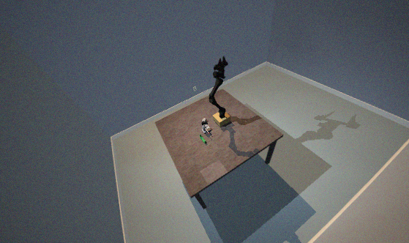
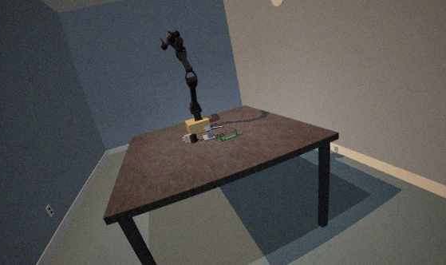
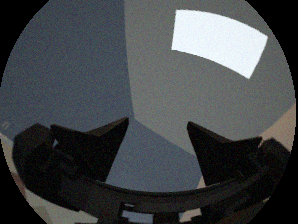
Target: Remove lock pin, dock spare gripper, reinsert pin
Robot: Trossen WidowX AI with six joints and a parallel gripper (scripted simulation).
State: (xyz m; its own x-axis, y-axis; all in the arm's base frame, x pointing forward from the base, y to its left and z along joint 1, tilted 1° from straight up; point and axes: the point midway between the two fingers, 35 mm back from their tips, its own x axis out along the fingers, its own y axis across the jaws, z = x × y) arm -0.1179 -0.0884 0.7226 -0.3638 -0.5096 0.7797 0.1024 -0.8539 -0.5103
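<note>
My gripper (image 1: 222, 59) (image 2: 165, 36) (image 3: 158, 122) is open and empty, raised high above the table and far from the small parts. The white mount (image 2: 207, 134) stands on the table beside the yellow block. A thin pin (image 2: 217, 127) with a red end sticks out sideways from its upper part; how deep it sits in the socket is too small to tell. A grey and black piece (image 1: 204, 121) (image 2: 190, 138), seemingly the spare gripper, lies close beside the mount. The wrist view shows no task object.
A low green holder (image 1: 203, 139) (image 2: 228, 137) with raised ends stands near the mount, on the side away from the grey and black piece. The arm's base stands on a yellow block (image 1: 221, 121) (image 2: 193, 128). A small brown thing (image 1: 208, 129) (image 2: 215, 117) is near the block.
</note>
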